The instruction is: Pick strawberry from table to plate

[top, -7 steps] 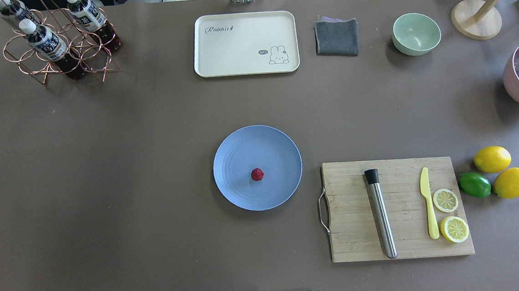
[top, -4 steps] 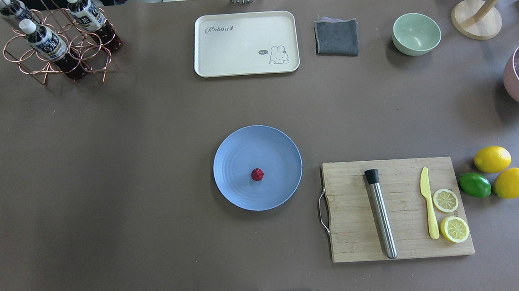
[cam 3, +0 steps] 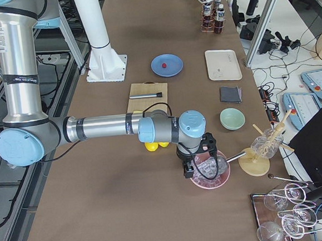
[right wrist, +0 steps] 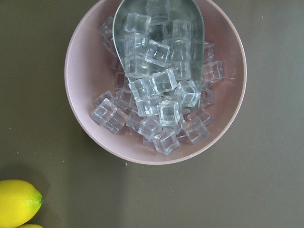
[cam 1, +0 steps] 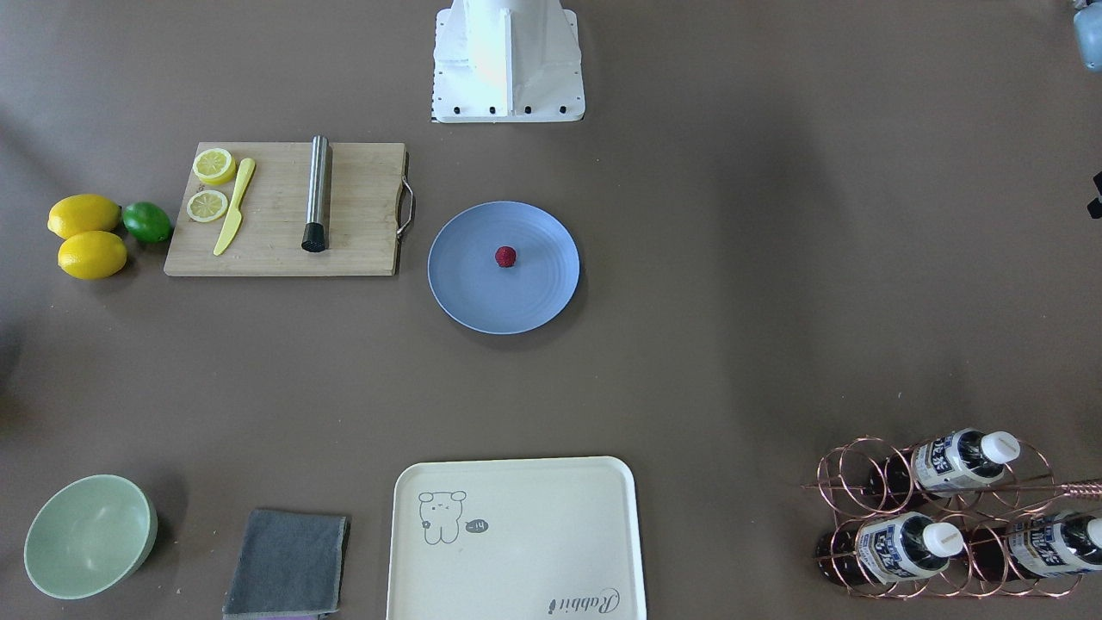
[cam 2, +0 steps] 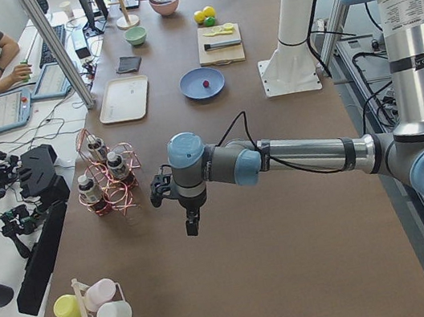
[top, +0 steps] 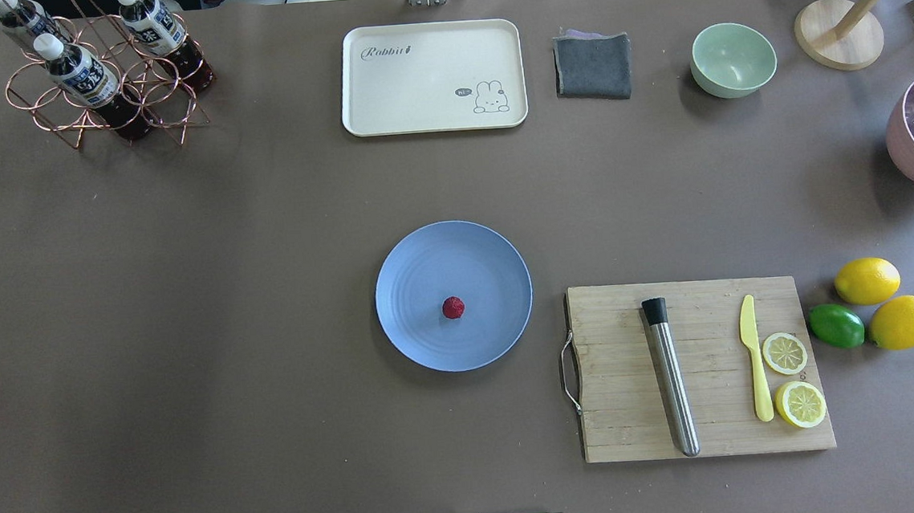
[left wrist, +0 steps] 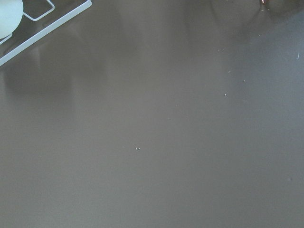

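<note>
Strawberry (top: 452,307) is sitting near the plate's (top: 425,263) middle.
Left gripper (cam 2: 193,225) is hanging over the table (left wrist: 152,142), right gripper (cam 3: 188,171) is hovering above a pink bowl (right wrist: 80,118) of ice; their jaws' state I cannot tell.

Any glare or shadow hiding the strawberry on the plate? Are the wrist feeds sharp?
Overhead exterior: strawberry and plate evenly lit, no glare. Left wrist: mostly dim table with soft shadow bands. Right wrist: sharp, glints on ice cubes.

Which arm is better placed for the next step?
Right, marginally: its gripper hangs over the pink ice bowl, nearer the round blue plate. But the small red strawberry already lies there.
</note>
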